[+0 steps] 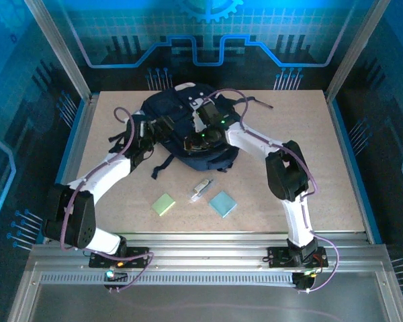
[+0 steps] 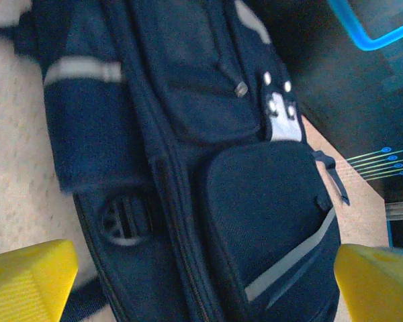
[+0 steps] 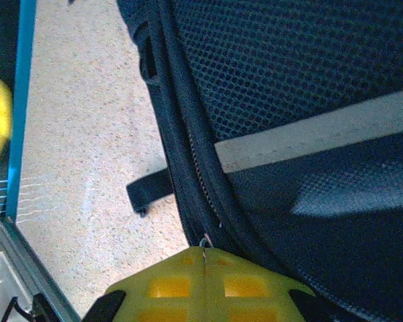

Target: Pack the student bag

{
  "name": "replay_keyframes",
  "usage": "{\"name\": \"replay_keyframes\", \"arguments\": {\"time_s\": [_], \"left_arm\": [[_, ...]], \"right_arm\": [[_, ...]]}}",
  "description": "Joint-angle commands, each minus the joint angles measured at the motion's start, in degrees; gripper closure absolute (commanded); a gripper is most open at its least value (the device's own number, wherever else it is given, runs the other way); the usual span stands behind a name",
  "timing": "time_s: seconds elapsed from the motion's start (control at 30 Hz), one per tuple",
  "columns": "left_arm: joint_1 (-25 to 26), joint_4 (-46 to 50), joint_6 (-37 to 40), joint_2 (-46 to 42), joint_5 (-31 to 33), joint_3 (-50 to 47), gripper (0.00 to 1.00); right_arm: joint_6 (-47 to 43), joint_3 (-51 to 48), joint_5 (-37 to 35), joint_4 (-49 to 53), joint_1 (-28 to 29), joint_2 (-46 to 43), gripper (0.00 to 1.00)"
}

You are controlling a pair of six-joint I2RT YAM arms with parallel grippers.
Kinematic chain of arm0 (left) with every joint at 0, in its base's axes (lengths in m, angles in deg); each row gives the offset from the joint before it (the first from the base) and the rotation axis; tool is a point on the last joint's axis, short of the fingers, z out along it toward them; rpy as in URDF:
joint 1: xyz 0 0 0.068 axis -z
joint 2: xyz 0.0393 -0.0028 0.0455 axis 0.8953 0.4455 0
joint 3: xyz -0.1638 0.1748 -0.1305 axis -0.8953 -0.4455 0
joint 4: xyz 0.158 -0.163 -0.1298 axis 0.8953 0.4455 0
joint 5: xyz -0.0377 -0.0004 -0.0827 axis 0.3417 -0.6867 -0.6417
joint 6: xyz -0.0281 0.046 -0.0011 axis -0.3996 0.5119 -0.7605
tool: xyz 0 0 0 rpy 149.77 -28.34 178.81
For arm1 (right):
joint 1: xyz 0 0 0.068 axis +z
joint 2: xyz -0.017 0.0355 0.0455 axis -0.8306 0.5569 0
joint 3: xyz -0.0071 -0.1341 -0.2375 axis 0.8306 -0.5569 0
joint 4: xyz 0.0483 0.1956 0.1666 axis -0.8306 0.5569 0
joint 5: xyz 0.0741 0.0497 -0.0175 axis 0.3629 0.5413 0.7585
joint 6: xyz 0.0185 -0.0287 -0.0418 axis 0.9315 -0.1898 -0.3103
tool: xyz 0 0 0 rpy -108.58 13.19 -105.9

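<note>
The student bag [image 1: 162, 104], dark navy with pale stripes, lies flat at the back middle of the table. My left gripper [image 1: 150, 129] hovers over its left side. In the left wrist view this gripper [image 2: 203, 278] is open, its yellow fingertips [image 2: 33, 275] wide apart above the bag [image 2: 188, 100] and holding nothing. My right gripper [image 1: 197, 139] sits at the bag's front middle. In the right wrist view its yellow jaws [image 3: 203, 260] are shut on the small metal zipper pull [image 3: 203, 242] at the edge of the bag [image 3: 309, 67].
On the near table lie a green square pad [image 1: 164, 204], a teal square pad [image 1: 223, 204] and a small silver-white object [image 1: 201, 190]. Black straps [image 1: 162, 166] trail from the bag's front left. A metal frame and blue walls ring the table.
</note>
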Motion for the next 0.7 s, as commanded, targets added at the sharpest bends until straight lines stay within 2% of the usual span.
{"name": "replay_keyframes", "arguments": {"time_s": [0.0,0.17,0.2,0.33,0.47,0.57,0.6,0.67], "left_arm": [[2.2,-2.1,-4.4,1.0,-1.0,-2.5,0.01],[4.7,-4.4,-5.1,6.9,-1.0,-1.5,0.02],[5.0,-5.2,-5.5,8.7,-1.5,-1.2,0.05],[6.5,-6.5,-4.4,14.8,-3.7,2.0,0.37],[7.2,-6.8,-2.8,18.4,-1.5,3.6,0.55],[7.2,-8.5,-2.4,19.5,-1.1,3.7,0.7],[7.2,-8.9,-2.2,19.8,-1.1,4.0,0.78],[7.1,-8.7,-1.7,19.9,-1.0,4.6,1.0]], "right_arm": [[1.6,0.0,1.7,-5.3,-0.6,-1.3,1.0],[0.3,-6.2,-0.7,-5.3,-0.5,-5.0,1.0],[0.5,-7.9,-0.7,-6.0,-0.5,-5.6,1.0],[2.6,-12.8,0.0,-9.8,-0.2,-6.4,1.0],[3.5,-13.9,0.9,-10.7,0.3,-5.7,1.0],[1.6,-14.9,-1.2,-8.9,0.5,-6.7,1.0],[0.8,-15.2,-2.1,-7.9,0.4,-7.0,1.0],[-1.3,-15.5,-4.2,-5.8,0.3,-7.8,1.0]]}}
